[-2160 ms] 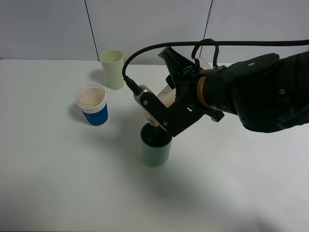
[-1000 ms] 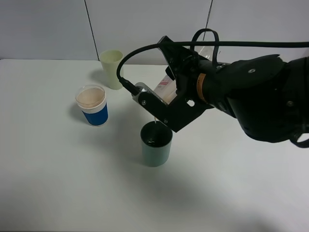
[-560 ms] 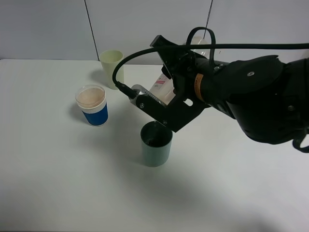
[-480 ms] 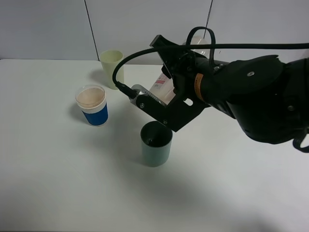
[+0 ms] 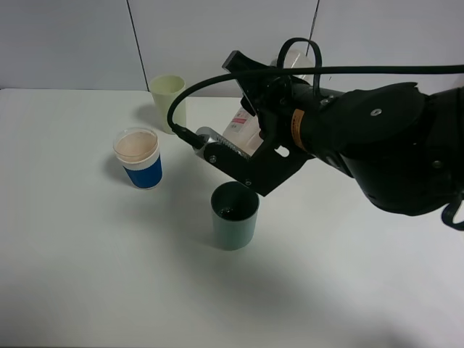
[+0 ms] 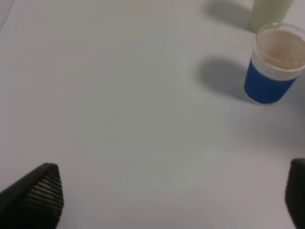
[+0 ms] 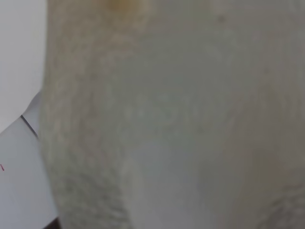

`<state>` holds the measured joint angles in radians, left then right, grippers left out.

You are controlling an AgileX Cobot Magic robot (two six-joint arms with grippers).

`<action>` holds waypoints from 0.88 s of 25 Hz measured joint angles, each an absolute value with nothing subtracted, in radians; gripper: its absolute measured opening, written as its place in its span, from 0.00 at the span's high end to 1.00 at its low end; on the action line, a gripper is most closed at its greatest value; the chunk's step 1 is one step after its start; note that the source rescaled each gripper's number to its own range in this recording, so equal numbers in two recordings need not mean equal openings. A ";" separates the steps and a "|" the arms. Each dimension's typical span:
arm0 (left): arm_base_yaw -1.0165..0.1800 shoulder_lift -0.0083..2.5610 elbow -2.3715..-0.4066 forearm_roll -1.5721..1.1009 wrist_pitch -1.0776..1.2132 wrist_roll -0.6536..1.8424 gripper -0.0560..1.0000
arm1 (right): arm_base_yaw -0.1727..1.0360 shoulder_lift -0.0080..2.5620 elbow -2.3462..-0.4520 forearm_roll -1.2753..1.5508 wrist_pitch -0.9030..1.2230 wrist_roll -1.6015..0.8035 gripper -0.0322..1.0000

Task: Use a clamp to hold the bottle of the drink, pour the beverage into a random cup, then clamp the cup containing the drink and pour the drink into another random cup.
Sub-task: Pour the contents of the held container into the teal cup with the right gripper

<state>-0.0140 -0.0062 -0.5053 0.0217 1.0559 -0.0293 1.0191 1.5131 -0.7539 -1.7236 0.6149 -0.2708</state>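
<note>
My right gripper (image 5: pixel 255 148), black with a silver plate and an orange wrist band, is shut on the bottle (image 5: pixel 241 123). It holds the bottle tilted, above and just behind the teal cup (image 5: pixel 235 221). The pink label shows beside the gripper; the bottle's mouth is hidden behind the plate. A little dark beverage (image 5: pixel 233 212) lies in the bottom of the teal cup. The right wrist view is filled by the bottle's blurred translucent body (image 7: pixel 167 114). My left gripper (image 6: pixel 167 195) hangs open over bare table, with nothing between its fingers.
A blue cup with a white rim (image 5: pixel 139 158) (image 6: pixel 274 67) stands left of the teal cup. A pale yellow-green tumbler (image 5: pixel 168 101) (image 6: pixel 270 12) stands behind it near the wall. The big black right arm (image 5: pixel 384 145) covers the table's right side.
The right gripper has lifted the bottle up and back from the teal cup's rim, and the thin stream seen a second ago has stopped. The cups have not moved.
</note>
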 joint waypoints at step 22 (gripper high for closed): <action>-0.014 -0.006 -0.505 0.022 1.056 -0.029 0.21 | 1.019 1.513 -0.754 -1.564 0.612 -0.122 0.93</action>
<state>-0.0140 -0.0062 -0.5053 0.0217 1.0559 -0.0293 1.0191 1.5131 -0.7539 -1.5644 0.6118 -0.1218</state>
